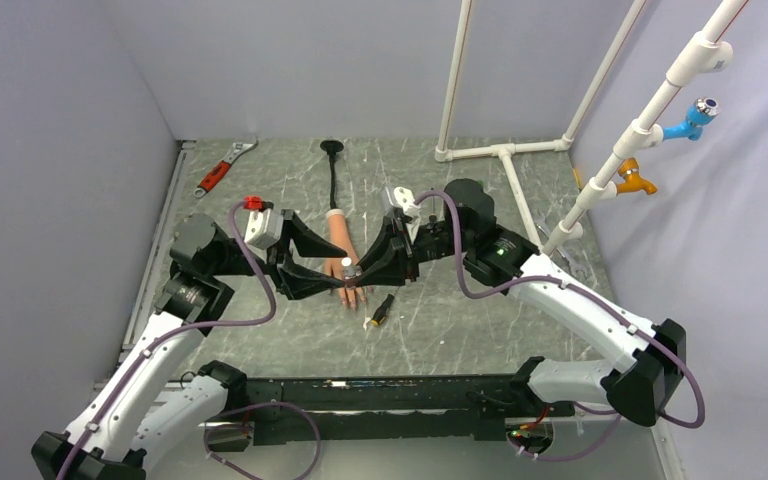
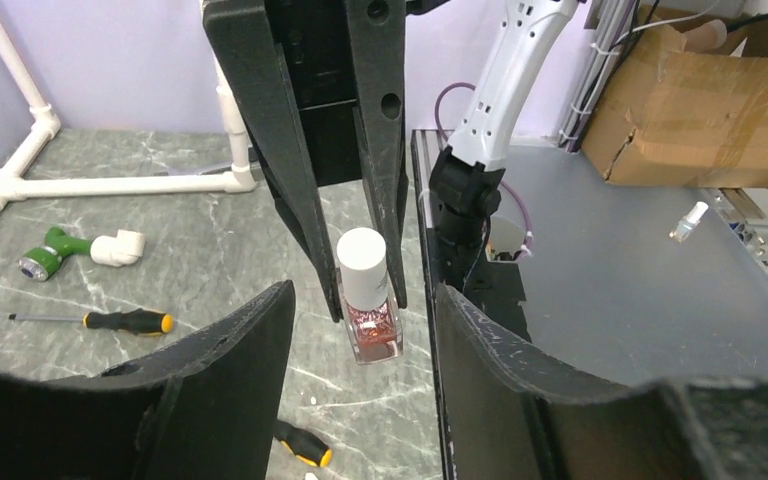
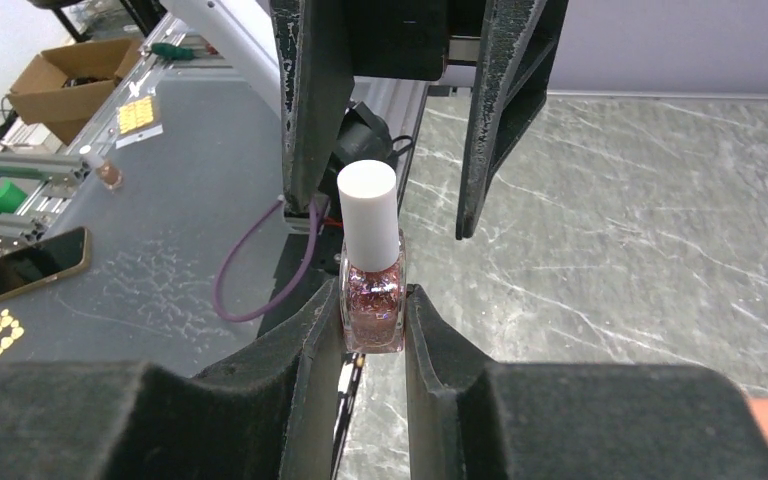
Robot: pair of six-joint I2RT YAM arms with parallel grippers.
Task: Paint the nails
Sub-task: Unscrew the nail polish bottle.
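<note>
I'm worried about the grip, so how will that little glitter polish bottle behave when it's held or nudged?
The glitter polish bottle looks like clear flat-sided glass: probably rigid, smooth, slippery, though the right pincer clamps it squarely. Its tall white cap over a narrow base suggests it tips easily if stood and nudged. Likely breakable if dropped.
</note>
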